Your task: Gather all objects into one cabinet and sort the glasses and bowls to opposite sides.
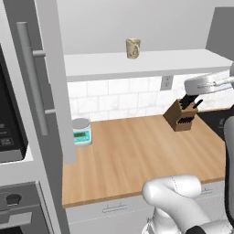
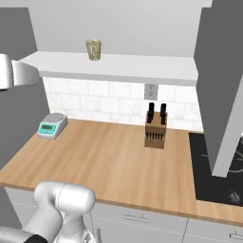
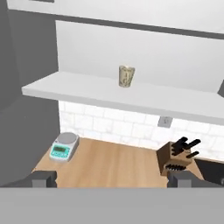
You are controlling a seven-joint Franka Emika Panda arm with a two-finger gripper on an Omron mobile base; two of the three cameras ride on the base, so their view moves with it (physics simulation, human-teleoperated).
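One beige glass [image 3: 126, 76] stands alone on the cabinet shelf [image 3: 87, 89]; fingers [image 3: 43, 179] spread wide, empty; sorting seems barely begun.

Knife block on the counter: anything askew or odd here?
The knife block stands upright on the wooden counter, handles up. The beige cup stands upright on the cabinet shelf; the scale sits flat. Nothing spilled or damaged.

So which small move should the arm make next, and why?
Probably reach forward and up toward the cream-beige speckled tumbler, standing alone and upright on the white cabinet shelf. The gripper is open, empty and well short of it.
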